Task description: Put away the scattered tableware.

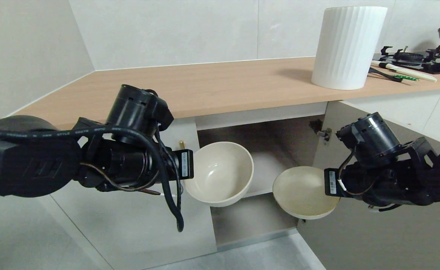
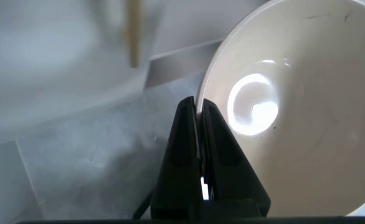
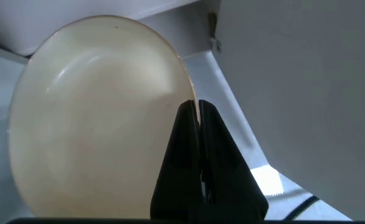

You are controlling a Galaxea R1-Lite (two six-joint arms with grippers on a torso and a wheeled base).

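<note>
Now we are at the stowing step. Our left gripper [image 1: 188, 175] is clamped on the rim of a deep cream ceramic bowl [image 1: 220, 172], fingers [image 2: 189, 134] pinched either side of the wall. Our right gripper [image 1: 330, 182] is closed the same way on the edge of a shallow cream plate [image 1: 302, 192]. Both dishes hang in front of the open white cabinet [image 1: 276, 133] beneath the light wooden countertop [image 1: 212, 86], the bowl near its inner shelf [image 1: 259, 170] and the plate lower, just beside the swung-out cabinet door [image 1: 355, 232]. Next, we judge, each dish must be carried inward over the shelf, levelled and lowered until it rests before the fingers part. We should take one arm at a time so the rims do not knock together.
</note>
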